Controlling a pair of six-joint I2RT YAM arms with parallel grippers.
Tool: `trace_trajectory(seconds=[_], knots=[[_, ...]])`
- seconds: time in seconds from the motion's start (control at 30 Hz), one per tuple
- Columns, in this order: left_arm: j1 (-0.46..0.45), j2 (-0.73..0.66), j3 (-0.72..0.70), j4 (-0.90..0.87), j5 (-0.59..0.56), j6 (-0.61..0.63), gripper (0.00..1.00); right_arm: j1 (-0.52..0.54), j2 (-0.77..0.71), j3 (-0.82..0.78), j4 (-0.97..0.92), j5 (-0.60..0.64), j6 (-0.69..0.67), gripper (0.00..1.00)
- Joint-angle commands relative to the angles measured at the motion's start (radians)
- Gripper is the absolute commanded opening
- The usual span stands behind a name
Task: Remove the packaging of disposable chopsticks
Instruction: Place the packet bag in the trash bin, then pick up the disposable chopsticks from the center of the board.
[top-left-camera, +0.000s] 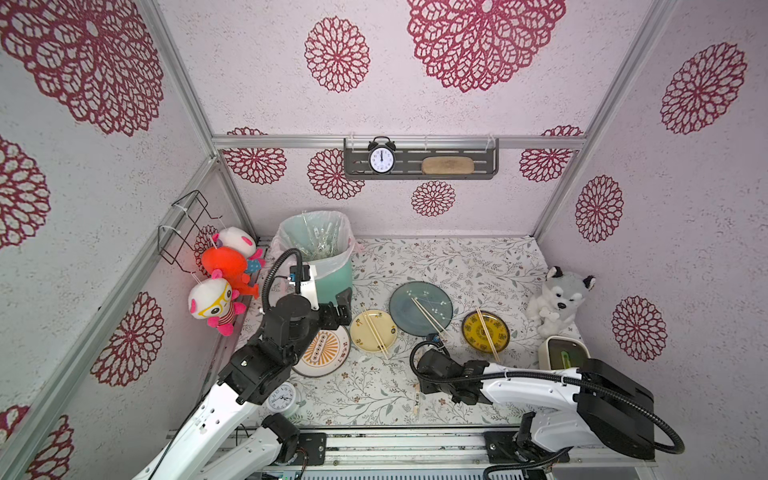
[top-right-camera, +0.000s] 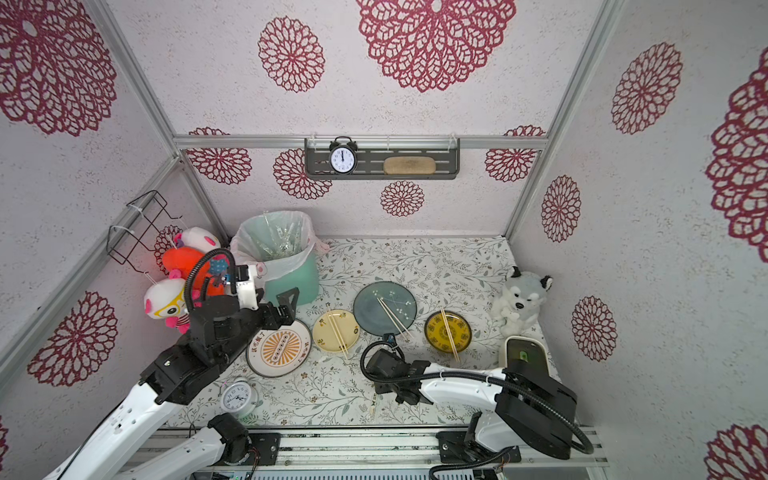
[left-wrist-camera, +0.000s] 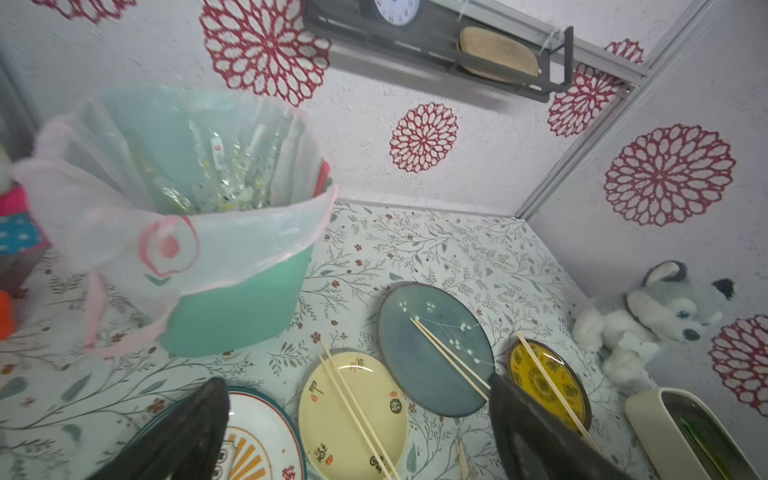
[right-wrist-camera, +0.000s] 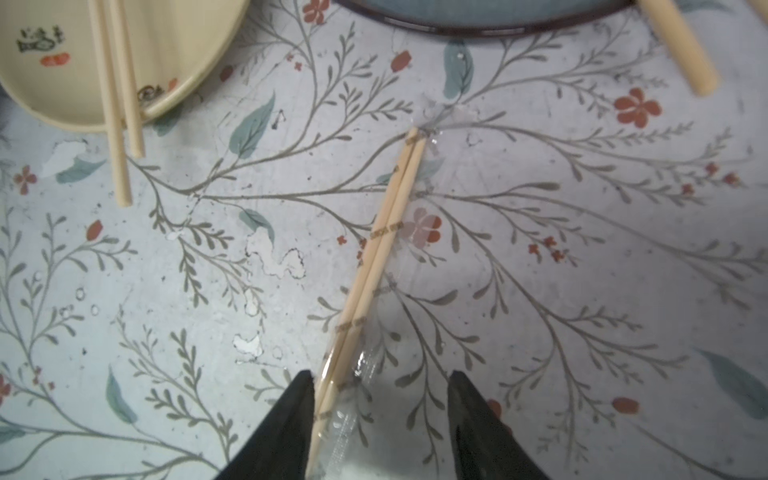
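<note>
Mint-green bin (left-wrist-camera: 249, 299), pale tan chopsticks (right-wrist-camera: 386, 241), clear sleeve (right-wrist-camera: 365, 368), floral-print table cover (right-wrist-camera: 582, 291)

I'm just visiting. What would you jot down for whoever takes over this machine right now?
Left gripper: open, empty, by the bin.
Right gripper: jaws apart astride the wrapped pair on the table, not clamped.
Done: three bare pairs lie on the cream plate, blue plate and yellow plate; empty sleeves are in the bin.
Left: unwrap that last pair and bin its sleeve; the striped plate holds none.

Left end effector (left-wrist-camera: 357, 380) gaping; right end effector (right-wrist-camera: 380, 374) narrower.
</note>
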Motion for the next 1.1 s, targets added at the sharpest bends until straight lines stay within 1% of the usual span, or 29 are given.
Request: trace_trajectory(seconds=[0.0, 0.1, 0.2, 0.3, 0.37, 0.47, 0.57, 0.6, 0.7, 0.77, 0.87, 0.93, 1.07], knots=[[-0.037, -0.04, -0.112, 0.093, 0.156, -0.047, 0.99, 0.005, 0.06, 0.026, -0.033, -0.005, 0.026, 0.43], [-0.07, -0.046, -0.161, 0.128, 0.175, -0.053, 0.99, 0.005, 0.084, 0.031, -0.033, -0.017, 0.033, 0.38], [-0.098, -0.056, -0.196, 0.148, 0.164, -0.052, 0.99, 0.005, 0.11, 0.056, -0.04, -0.028, 0.033, 0.36], [-0.116, -0.068, -0.23, 0.163, 0.15, -0.053, 0.99, 0.004, 0.134, 0.078, -0.06, -0.046, 0.029, 0.3], [-0.125, -0.08, -0.249, 0.166, 0.152, -0.051, 0.99, -0.003, 0.143, 0.08, -0.058, -0.071, 0.023, 0.24], [-0.133, -0.11, -0.279, 0.174, 0.154, -0.055, 0.99, -0.003, 0.172, 0.125, -0.147, -0.047, 0.018, 0.2], [-0.134, -0.14, -0.31, 0.186, 0.146, -0.055, 0.99, -0.003, 0.2, 0.166, -0.24, 0.007, 0.016, 0.1], [-0.134, -0.145, -0.319, 0.191, 0.142, -0.057, 0.99, -0.003, 0.203, 0.174, -0.253, 0.016, 0.007, 0.09], [-0.134, -0.139, -0.352, 0.219, 0.143, -0.065, 0.99, -0.004, 0.176, 0.165, -0.203, 0.011, -0.029, 0.05], [-0.134, -0.116, -0.368, 0.248, 0.156, -0.071, 0.99, -0.004, 0.162, 0.156, -0.141, -0.015, -0.067, 0.0], [-0.134, -0.069, -0.378, 0.293, 0.187, -0.075, 0.99, -0.006, 0.145, 0.161, -0.109, -0.02, -0.117, 0.0], [-0.134, -0.036, -0.387, 0.33, 0.209, -0.076, 0.99, -0.006, 0.12, 0.154, -0.097, -0.001, -0.148, 0.0], [-0.134, 0.015, -0.427, 0.453, 0.258, -0.095, 0.97, -0.007, 0.023, 0.095, -0.023, 0.011, -0.21, 0.0]])
